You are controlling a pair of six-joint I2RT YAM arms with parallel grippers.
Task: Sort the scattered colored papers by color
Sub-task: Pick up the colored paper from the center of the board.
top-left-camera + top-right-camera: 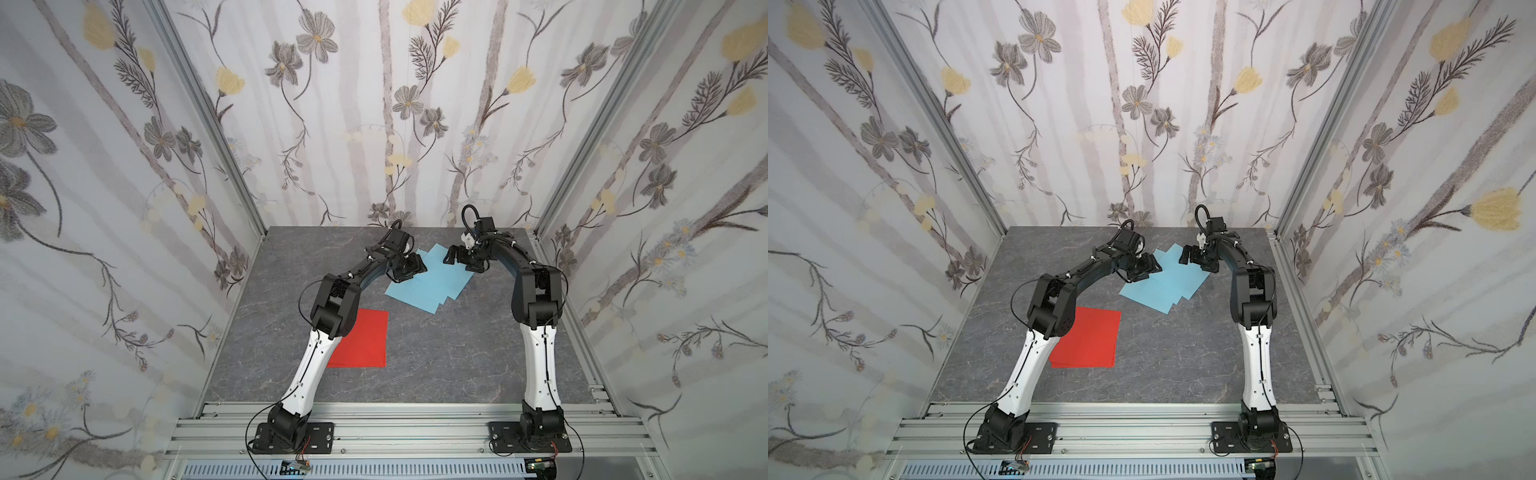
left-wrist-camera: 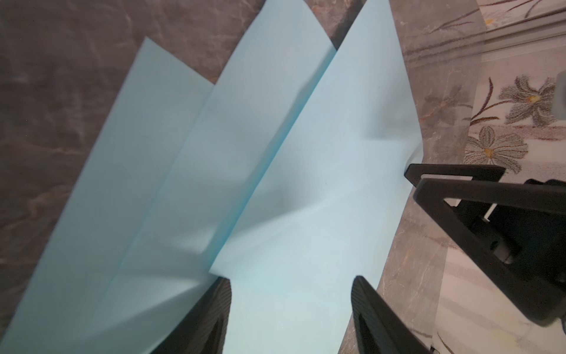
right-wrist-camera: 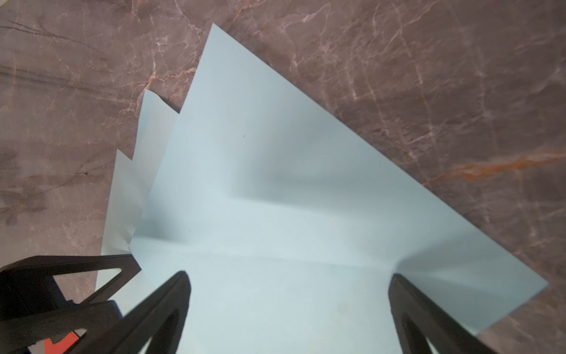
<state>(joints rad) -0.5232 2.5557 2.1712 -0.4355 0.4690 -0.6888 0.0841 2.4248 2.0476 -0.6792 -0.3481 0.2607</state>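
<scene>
Jaws on both arms stand spread, with nothing clamped between them. The left gripper (image 2: 291,282) and the right gripper (image 3: 289,275) sit at opposite ends of the blue stack (image 1: 428,286), each straddling the top blue sheet (image 3: 275,184) with its fingers apart. That sheet is buckled into a shallow ridge near each pair of fingertips, so I'd guess they are bearing down on it. Whether the tips truly touch the paper I cannot tell.

Three blue sheets lie overlapped here, fanned out of square. My reading is that the arms flank the blue stack from both ends to nudge the top sheet into line with the two beneath. The colours are already apart, and tidying this pile looks like what is left. Paper this thin will likely crumple rather than slide if it is pushed hard.

The red stack (image 1: 368,336) lies well apart from the blue stack, nearer the arm bases and on the left arm's side, partly hidden under that arm's elbow. Its edges are almost flush, and I can't count its sheets.

Everything rests on a smooth grey table (image 1: 449,361) veined like marble. Beyond the blue stack and to either side rise floral walls (image 1: 374,104), held in an aluminium frame (image 1: 395,428).
</scene>
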